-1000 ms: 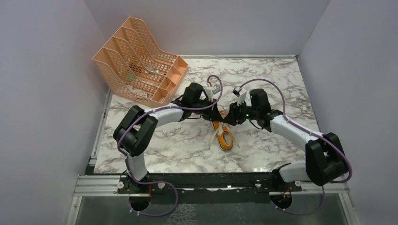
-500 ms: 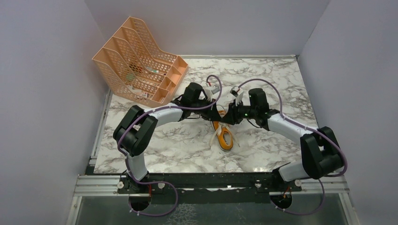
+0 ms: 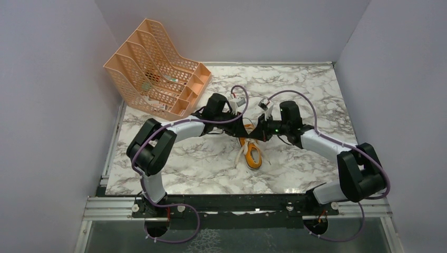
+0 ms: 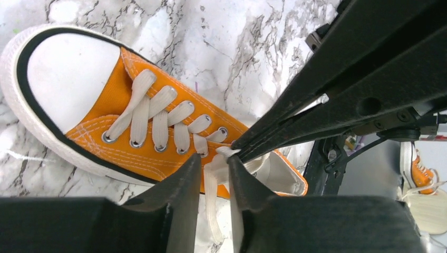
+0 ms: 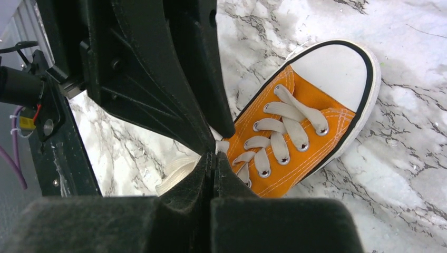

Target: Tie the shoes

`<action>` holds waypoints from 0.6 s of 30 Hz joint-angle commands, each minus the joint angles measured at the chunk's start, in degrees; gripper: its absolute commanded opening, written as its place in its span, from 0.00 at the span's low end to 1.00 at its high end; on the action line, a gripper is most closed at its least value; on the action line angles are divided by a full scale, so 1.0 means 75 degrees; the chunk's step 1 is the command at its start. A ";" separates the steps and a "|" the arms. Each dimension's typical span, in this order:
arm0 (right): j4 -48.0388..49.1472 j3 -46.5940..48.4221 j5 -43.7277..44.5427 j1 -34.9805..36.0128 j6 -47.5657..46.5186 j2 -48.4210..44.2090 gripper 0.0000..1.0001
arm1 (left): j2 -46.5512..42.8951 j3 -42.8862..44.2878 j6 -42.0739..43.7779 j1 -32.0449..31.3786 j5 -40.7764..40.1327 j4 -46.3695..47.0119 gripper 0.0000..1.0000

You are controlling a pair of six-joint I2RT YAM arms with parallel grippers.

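Note:
The orange sneaker (image 3: 252, 154) lies on the marble table, its white toe cap toward the back edge. Both grippers meet over its tongue end. In the left wrist view the shoe (image 4: 158, 118) shows its laced eyelets. My left gripper (image 4: 215, 161) has its fingers drawn close on a bunch of white lace (image 4: 213, 190), which fills the gap at the tips and hangs down to the table. My right gripper (image 5: 213, 155) is shut tight, with a bit of the lace (image 5: 222, 146) at its tips, touching the left gripper's fingers. The shoe (image 5: 295, 126) lies just beyond it.
An orange mesh file rack (image 3: 155, 68) stands at the back left of the table. Grey walls close in on the left, back and right. Purple cables arc above both wrists. A loose lace loop (image 5: 176, 171) lies on the marble beside the shoe.
My right gripper has moved a little left and closer to the left gripper over the shoe. The left arm and the shoe have hardly moved.

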 commanded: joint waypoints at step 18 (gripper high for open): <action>0.0483 -0.0213 0.0603 0.0038 0.0319 -0.0494 0.01 | -0.1150 -0.0668 -0.0057 -0.0787 -0.0551 -0.0487 0.41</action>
